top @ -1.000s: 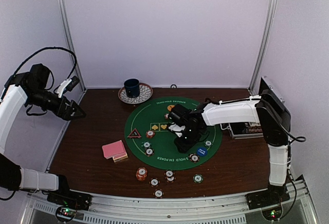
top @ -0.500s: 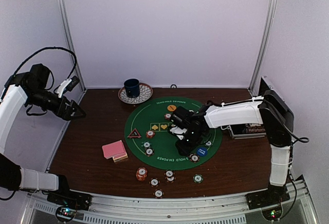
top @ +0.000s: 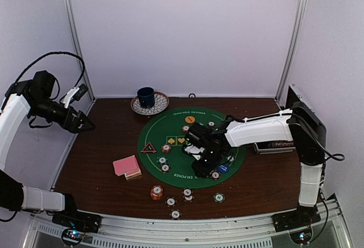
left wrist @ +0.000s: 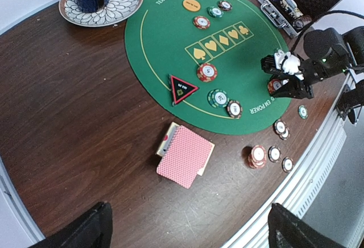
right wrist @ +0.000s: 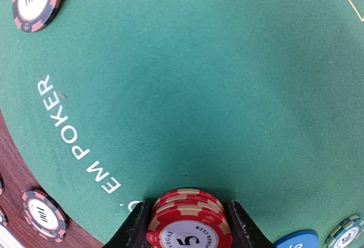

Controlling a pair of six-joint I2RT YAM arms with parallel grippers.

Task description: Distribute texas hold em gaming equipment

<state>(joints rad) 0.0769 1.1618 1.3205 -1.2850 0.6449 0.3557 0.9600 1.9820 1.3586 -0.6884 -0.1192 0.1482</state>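
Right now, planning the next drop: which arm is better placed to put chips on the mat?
Right. The right gripper holds a red chip stack just above the green mat; the left gripper hangs open, far left.

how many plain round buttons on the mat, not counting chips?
2: orange button at the far edge of the green mat; blue button at its near right, beside the red chip stack in the right gripper. The right arm could hide another.
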